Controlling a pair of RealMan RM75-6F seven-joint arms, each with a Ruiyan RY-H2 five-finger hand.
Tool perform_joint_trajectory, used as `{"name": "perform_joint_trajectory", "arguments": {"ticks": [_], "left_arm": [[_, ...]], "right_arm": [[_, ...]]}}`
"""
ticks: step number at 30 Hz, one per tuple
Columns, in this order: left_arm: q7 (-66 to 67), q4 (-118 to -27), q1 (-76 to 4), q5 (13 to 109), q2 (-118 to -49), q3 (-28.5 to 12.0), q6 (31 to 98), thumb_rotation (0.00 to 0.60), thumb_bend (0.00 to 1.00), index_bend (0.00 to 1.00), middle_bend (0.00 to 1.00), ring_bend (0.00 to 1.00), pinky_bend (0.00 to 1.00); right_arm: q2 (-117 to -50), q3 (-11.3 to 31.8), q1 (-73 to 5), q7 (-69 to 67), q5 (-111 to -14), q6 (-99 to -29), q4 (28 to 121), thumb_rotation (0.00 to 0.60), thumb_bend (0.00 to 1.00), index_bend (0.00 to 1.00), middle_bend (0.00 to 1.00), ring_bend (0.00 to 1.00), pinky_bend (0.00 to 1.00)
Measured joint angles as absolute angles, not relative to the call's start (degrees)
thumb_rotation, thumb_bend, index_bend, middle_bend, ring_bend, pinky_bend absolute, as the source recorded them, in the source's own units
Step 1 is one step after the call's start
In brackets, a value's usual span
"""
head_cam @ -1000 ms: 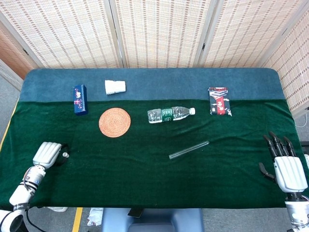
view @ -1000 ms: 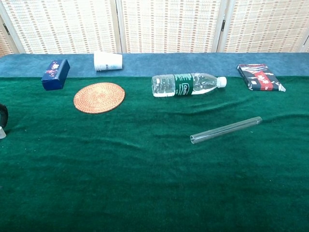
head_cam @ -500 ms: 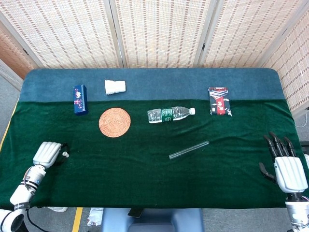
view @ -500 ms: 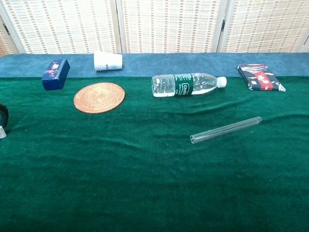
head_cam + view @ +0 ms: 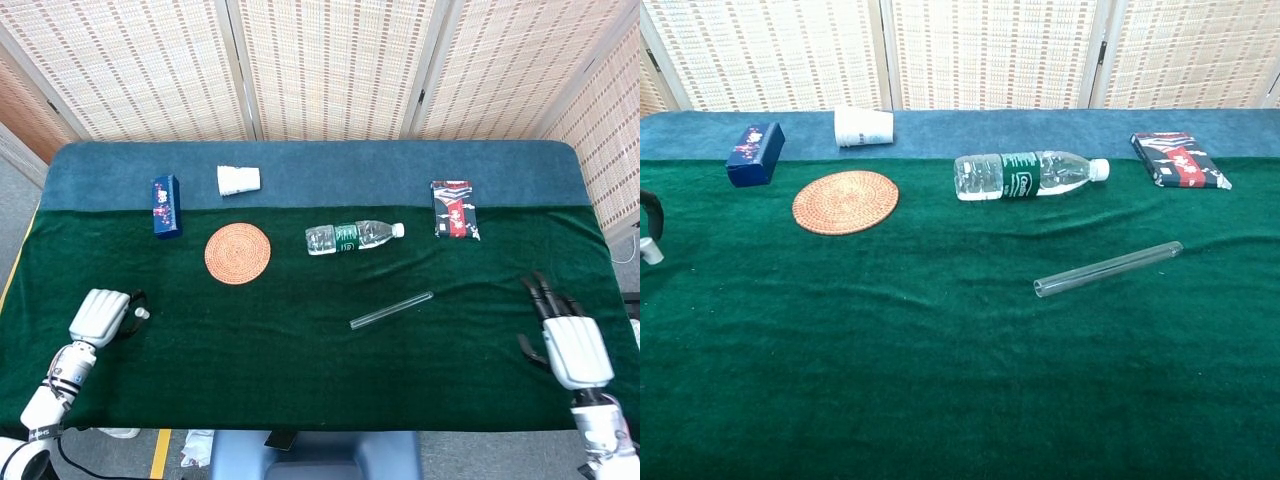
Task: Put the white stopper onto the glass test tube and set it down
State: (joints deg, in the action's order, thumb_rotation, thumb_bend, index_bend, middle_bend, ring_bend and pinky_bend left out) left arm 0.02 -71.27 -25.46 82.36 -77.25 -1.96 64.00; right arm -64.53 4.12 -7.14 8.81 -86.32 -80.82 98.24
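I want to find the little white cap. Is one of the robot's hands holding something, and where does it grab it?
Yes. The left hand holds the white stopper at its fingertips; which part it grips can't be told. The right hand holds nothing. The test tube lies untouched.

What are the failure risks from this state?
1. The white stopper sits only at the fingertips of the left robot hand, so it may slip out in transit.
2. The glass test tube lies loose on wrinkled cloth; it may roll when the right robot hand reaches in.
3. The water bottle lies just behind the tube and might get bumped.
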Motion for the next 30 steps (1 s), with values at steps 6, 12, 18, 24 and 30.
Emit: {"name": "perform_joint_trajectory", "arguments": {"ticks": [6,12,18,24,30], "left_arm": [[1.25,-74.45,-25.02,84.04,-76.08,-1.98,66.43,0.6,0.44,0.61,1.0,0.91,0.82],[1.8,-77.03,-24.57,84.29,-74.74,-1.74,66.95,0.6,0.44,0.61,1.0,0.91,0.82],[1.8,-78.39,-23.92,84.34,-73.69,-1.5,67.65,0.6,0.44,0.61,1.0,0.91,0.82],[1.51,-78.82,-23.44,84.14,-73.14,-1.23,67.62,0.6,0.44,0.61,1.0,0.91,0.82],[1.39,-78.82,-23.1,83.76,-73.11,-1.16,67.48,0.6,0.44,0.61,1.0,0.91,0.82]], "right_arm": [[-66.67,4.17,-11.31,12.95,-87.35,-75.56,98.62,0.6,0.42,0.18,0.56,0.76,0.74],[-70.61,4.74,-16.06,13.19,-87.97,-69.63,96.62,0.6,0.42,0.34,0.77,0.9,0.93],[-75.42,5.58,-22.34,15.8,-86.71,-61.59,93.32,0.6,0.42,0.41,0.84,0.98,1.0],[-79.58,6.76,-27.32,19.34,-83.45,-56.04,88.98,0.6,0.41,0.41,0.84,0.98,1.0],[-82.26,7.7,-30.53,21.47,-80.6,-53.07,85.0,0.6,0.41,0.41,0.84,0.98,1.0]]}}
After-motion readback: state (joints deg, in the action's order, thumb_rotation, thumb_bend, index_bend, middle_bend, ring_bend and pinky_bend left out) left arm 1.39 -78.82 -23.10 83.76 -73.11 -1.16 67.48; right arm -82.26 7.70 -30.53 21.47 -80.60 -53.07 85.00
